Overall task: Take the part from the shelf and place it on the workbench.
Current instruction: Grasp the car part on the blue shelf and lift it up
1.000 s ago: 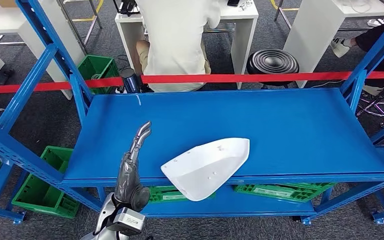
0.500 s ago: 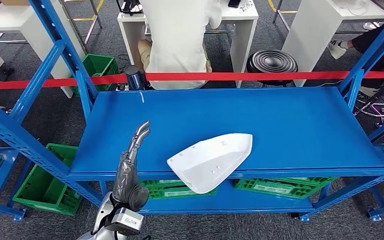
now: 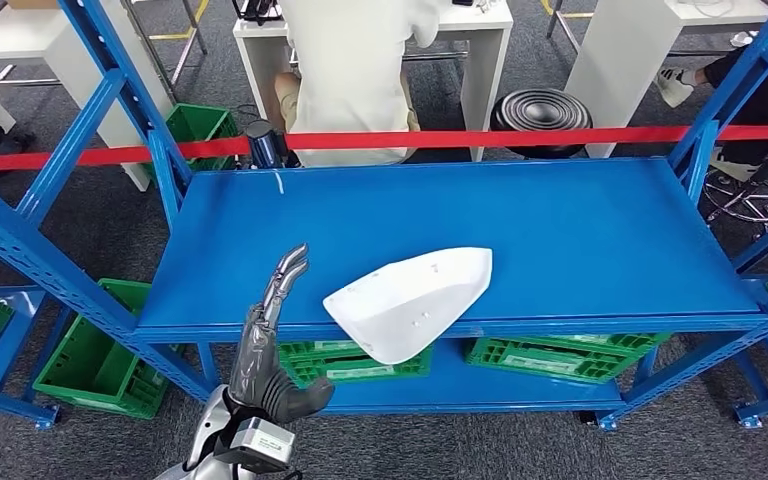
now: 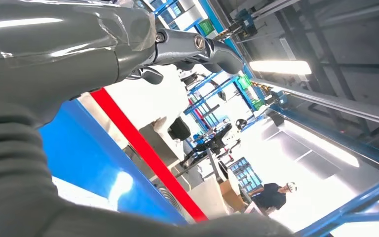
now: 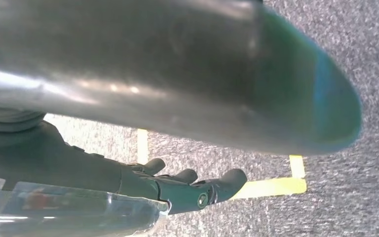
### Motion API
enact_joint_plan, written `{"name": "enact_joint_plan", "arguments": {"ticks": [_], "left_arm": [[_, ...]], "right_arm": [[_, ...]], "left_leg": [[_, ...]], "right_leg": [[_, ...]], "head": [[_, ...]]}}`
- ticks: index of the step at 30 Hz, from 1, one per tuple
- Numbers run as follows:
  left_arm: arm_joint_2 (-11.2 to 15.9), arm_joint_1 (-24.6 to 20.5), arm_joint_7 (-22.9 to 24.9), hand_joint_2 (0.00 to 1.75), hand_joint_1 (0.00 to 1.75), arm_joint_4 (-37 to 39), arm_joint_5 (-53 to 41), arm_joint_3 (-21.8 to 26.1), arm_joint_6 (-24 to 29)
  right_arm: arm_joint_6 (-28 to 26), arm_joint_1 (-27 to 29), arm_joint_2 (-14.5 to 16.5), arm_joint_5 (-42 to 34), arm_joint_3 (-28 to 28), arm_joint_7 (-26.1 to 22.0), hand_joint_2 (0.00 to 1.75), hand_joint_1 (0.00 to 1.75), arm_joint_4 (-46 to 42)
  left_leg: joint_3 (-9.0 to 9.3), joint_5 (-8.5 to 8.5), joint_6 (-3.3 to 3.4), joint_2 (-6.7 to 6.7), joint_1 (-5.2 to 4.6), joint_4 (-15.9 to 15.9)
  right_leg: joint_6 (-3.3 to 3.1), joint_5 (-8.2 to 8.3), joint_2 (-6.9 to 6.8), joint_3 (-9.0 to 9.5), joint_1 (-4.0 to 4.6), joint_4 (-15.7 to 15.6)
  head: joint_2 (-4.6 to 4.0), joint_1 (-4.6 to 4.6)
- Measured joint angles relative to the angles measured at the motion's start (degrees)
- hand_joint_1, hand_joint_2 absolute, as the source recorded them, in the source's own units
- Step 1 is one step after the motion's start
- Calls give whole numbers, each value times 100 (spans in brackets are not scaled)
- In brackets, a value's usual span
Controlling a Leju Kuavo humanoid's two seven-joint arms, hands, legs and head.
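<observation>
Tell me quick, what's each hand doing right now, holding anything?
Left hand: open, fingers extended, holding nothing, raised beside the white part on the shelf.
Right hand: holding nothing, hanging above the floor; fingers look loosely apart, so open.

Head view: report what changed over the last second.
The camera shifted a little, so the whole shelf sits differently in frame. The left hand's thumb has swung out toward the white part; its fingers remain extended, touching nothing. The part lies as before, overhanging the shelf's front edge.
</observation>
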Motion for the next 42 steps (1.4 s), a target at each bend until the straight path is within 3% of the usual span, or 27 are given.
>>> {"name": "enact_joint_plan", "arguments": {"ticks": [3,4,5,6,7,9,11,13,16,18,20,21,24,25,28,29,31,33,35,36,37,38,40,42], "left_arm": [[17,6,2,175,0,1,-1,-3,2],[22,10,3,175,0,1,-1,-5,1],[27,15,6,175,0,2,-4,-8,1],[32,18,12,175,0,2,-18,-10,0],[37,19,27,175,0,2,-54,-11,0],[47,19,83,175,0,3,-223,-10,8],[57,19,192,175,0,31,-533,-9,29],[65,18,361,175,0,118,-920,-10,58],[33,18,635,175,0,418,-1581,7,87],[-11,51,805,175,0,709,-1943,44,92],[-41,120,969,175,0,1014,-2143,107,99],[-52,161,1034,175,0,1167,-2217,153,102],[-86,266,1134,175,0,1524,-2333,296,102],[-93,280,1143,175,0,1570,-2339,316,102],[-97,285,1144,175,0,1600,-2340,330,102],[-105,299,1146,175,0,1666,-2340,365,102],[-140,378,1134,175,0,1919,-2343,498,103],[-178,462,1092,175,0,2144,-2364,629,105],[-198,503,1042,175,0,2214,-2404,687,105],[-205,526,1015,175,0,2235,-2447,715,105],[-211,550,982,175,0,2250,-2504,745,104],[-221,570,940,175,0,2259,-2592,790,105],[-252,595,841,175,0,2259,-2871,916,106],[-301,624,751,175,0,2235,-3259,1075,108]], "right_arm": [[1,6,-2,0,5,0,0,0,0],[1,8,-1,-1,7,0,0,0,0],[1,10,-1,-1,9,1,0,0,0],[2,9,0,-1,11,1,0,0,0],[6,6,1,-1,13,1,0,0,0],[20,-3,29,-1,15,0,0,0,1],[40,-25,52,-1,20,0,0,0,21],[60,-46,73,-1,31,-4,0,0,43],[87,-70,79,0,63,-32,0,0,69],[118,-102,67,-1,96,-50,0,0,118],[178,-126,55,-2,147,-56,0,0,189],[217,-133,53,-2,175,-57,0,0,228],[314,-153,50,0,240,-50,0,0,326],[325,-159,50,0,248,-48,0,0,338],[330,-163,50,-1,252,-45,0,0,346],[345,-177,55,-1,266,-33,0,0,370],[417,-224,77,-2,332,14,0,0,477],[504,-260,89,-2,403,54,0,0,591],[535,-264,85,-1,432,60,0,0,638],[535,-264,85,-2,445,60,0,0,650],[534,-264,85,-2,457,60,0,0,658],[533,-264,84,-2,469,60,0,0,664],[528,-264,86,-1,488,60,0,0,666],[526,-267,91,-1,495,60,0,0,666]], "left_leg": [[-377,-575,-107,-9,48,948],[-508,-704,-121,-8,58,1284],[-567,-722,-115,-9,63,1461],[-535,-635,-90,-11,61,1439],[-394,-449,-35,-17,50,1180],[-15,-110,150,-45,0,428],[189,-8,293,-56,-65,-22],[242,6,339,-46,-121,-175],[411,126,353,-17,-96,-512],[434,157,340,4,-77,-576],[413,152,326,15,-69,-556],[402,141,308,16,-57,-532],[362,74,202,8,-5,-400],[353,59,180,6,3,-369],[343,48,164,5,5,-345],[308,18,129,5,-5,-280],[200,-87,30,-1,4,-87],[-35,-404,-78,-9,47,421],[-360,-795,-136,-10,76,1171],[-476,-883,-138,-10,81,1439],[-500,-865,-123,-10,81,1512],[-420,-752,-89,-12,77,1380],[-25,-410,41,-15,43,650],[271,-237,154,-1,-8,75]], "right_leg": [[-79,47,-4,-37,16,0],[-86,52,-4,-48,30,1],[-91,55,-2,-50,46,2],[-90,55,0,-45,65,2],[-90,55,5,-34,90,2],[-85,57,17,-24,129,-4],[-52,76,25,-51,95,-22],[0,108,24,-63,46,-67],[4,-10,2,-167,62,125],[-8,-265,-4,-511,56,767],[50,-407,-6,-841,30,1354],[114,-356,-10,-874,10,1377],[333,56,-32,-514,-61,580],[366,133,-37,-422,-73,391],[383,171,-42,-370,-80,285],[347,172,-30,-349,-75,228],[180,184,-10,-340,-51,159],[23,197,-3,-372,-33,165],[-11,215,-5,-395,-25,162],[-20,221,-5,-406,-13,163],[-25,224,-4,-412,0,163],[-29,227,-1,-412,15,163],[-28,229,2,-397,35,159],[-8,241,-4,-397,55,152]], "head": [[0,-13],[0,-14],[0,-14],[0,-14],[0,-15],[0,5],[0,22],[0,8],[0,12],[0,26],[0,31],[0,31],[0,31],[0,30],[0,32],[0,34],[0,16],[0,-8],[0,-10],[0,-11],[0,-11],[0,-12],[0,-9],[0,-1]]}}
